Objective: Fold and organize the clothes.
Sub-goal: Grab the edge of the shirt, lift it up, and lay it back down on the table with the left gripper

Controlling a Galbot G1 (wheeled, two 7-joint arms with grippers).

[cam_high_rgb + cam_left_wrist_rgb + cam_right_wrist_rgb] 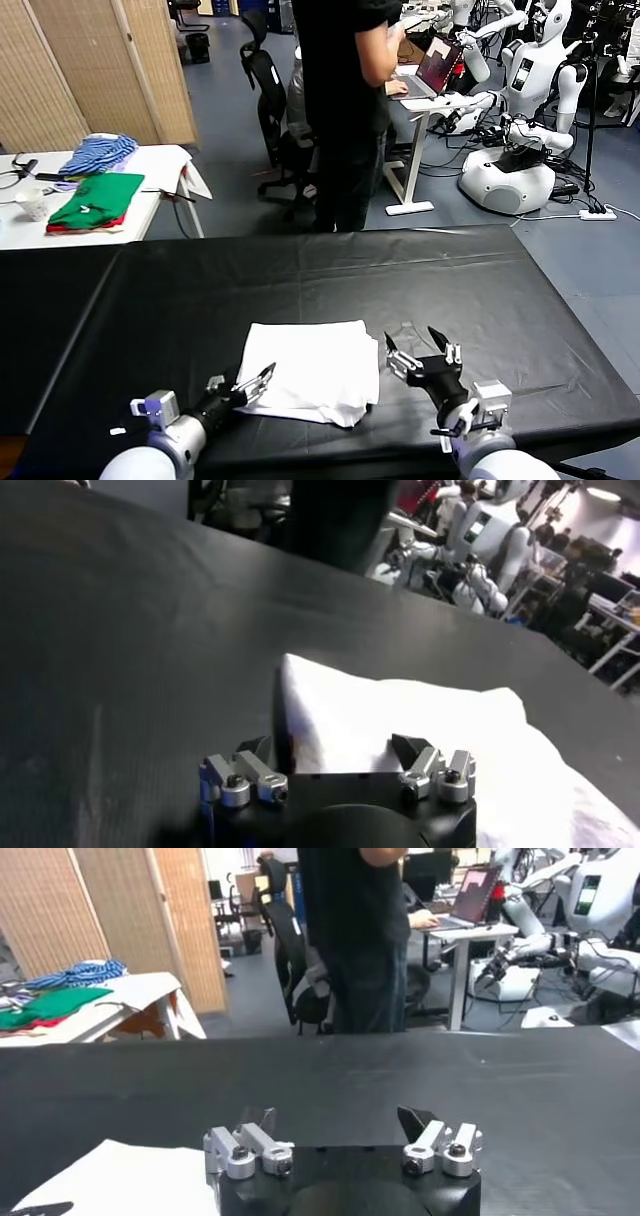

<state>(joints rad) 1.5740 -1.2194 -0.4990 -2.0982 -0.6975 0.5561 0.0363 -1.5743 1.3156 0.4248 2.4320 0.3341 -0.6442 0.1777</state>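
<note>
One white T-shirt, soft cotton, folded into a rough rectangle with rounded, slightly puffed edges; plain side up, no print or writing legible. It lies on the near part of the black table, between the two grippers.

One black table cover, matte, faintly creased, a seam line running across its left portion.

Two grippers, black bodies with silver metal knuckle blocks and dark pointed fingertips:
- left gripper, low over the table at the shirt's left edge, fingers spread apart, nothing held. In the left wrist view its tips straddle the edge of the white cloth.
- right gripper, just beside the shirt's right edge, fingers spread apart, nothing held. In the right wrist view it points across bare black surface, with a shirt corner off to one side.

One white side table at far left, bearing one folded green garment and one blue striped garment, crumpled.

One person in black standing beyond the table at one open laptop.

White humanoid robots at far right.
</note>
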